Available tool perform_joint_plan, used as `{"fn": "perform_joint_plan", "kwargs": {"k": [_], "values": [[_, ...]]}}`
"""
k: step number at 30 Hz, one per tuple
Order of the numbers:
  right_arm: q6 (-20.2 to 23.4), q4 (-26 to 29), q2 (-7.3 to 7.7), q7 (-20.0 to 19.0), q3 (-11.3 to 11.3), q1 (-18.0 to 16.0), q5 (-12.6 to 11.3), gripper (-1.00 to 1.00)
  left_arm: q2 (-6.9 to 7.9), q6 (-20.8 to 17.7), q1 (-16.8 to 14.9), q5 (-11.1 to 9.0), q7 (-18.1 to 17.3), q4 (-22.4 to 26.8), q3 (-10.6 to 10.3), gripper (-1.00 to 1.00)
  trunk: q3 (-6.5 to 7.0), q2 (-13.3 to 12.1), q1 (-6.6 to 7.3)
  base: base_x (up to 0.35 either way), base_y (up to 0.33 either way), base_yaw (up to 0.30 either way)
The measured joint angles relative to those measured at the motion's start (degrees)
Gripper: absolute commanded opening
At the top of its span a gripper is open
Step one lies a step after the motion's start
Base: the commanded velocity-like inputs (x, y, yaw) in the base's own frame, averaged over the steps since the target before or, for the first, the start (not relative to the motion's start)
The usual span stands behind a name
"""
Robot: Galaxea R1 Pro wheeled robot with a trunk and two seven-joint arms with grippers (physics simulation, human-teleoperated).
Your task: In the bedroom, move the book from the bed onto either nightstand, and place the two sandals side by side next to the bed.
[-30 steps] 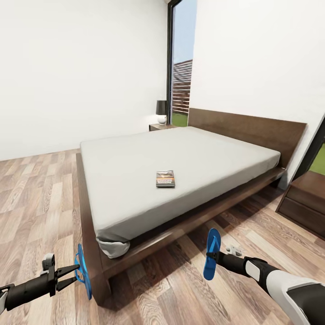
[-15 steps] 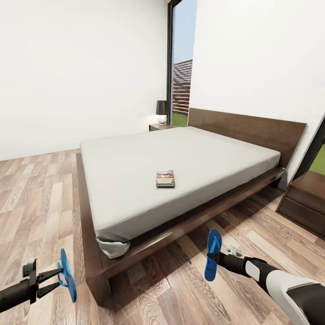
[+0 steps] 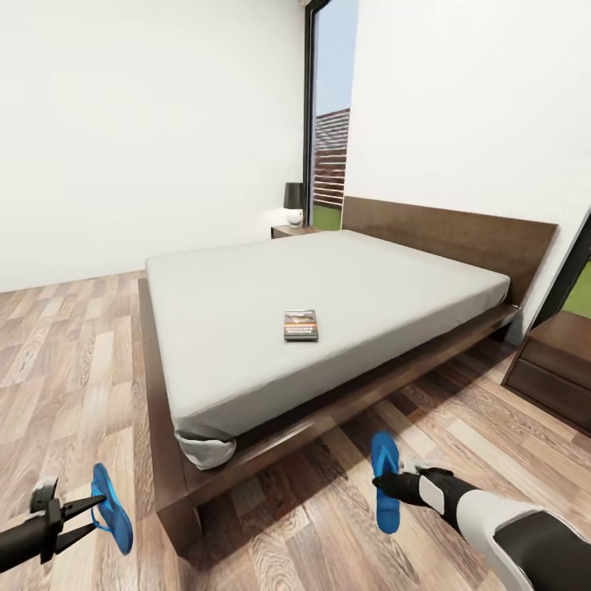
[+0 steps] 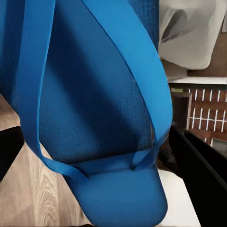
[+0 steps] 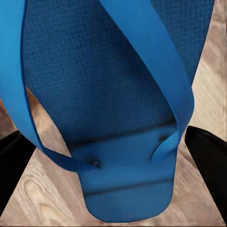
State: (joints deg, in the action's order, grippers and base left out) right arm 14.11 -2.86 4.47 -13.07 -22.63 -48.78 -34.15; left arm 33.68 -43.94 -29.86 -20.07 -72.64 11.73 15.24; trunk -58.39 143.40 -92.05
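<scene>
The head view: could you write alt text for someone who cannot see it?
A large bed with a grey mattress and a small book lying on it stands on a wood-plank floor. The left hand and right hand each hold a blue sandal.

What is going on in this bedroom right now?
The robot holds one blue sandal in each pincer, low over the wood floor near the foot of the bed: left pincer with the left sandal, right pincer with the right sandal. The book lies on the mattress.
</scene>
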Motion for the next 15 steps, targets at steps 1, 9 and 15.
{"fn": "perform_joint_plan", "kwargs": {"k": [1, 9, 15], "values": [[0.28, 0.00, -0.63, 1.06, -1.24, -0.01, -0.05, -1.00, -0.03, -0.02, 0.00, -0.02, 0.46, 0.02, 0.50, -1.00, 0.00, 0.00, 0.00, 0.000, 0.000, 0.000], [6.14, 0.07, -7.88, 10.80, -10.97, 0.00, -0.58, -1.00, -0.44, 0.07, 0.00, -0.03, 2.18, 0.22, 3.21, -1.00, 0.00, 0.00, 0.00, 0.000, 0.000, 0.000], [6.61, 0.10, -8.88, 11.83, -11.38, -0.01, -0.59, -1.00, -0.63, 0.03, 0.00, 0.07, 2.32, 0.24, 3.39, -1.00, 0.00, 0.00, 0.00, 0.000, 0.000, 0.000]]}}
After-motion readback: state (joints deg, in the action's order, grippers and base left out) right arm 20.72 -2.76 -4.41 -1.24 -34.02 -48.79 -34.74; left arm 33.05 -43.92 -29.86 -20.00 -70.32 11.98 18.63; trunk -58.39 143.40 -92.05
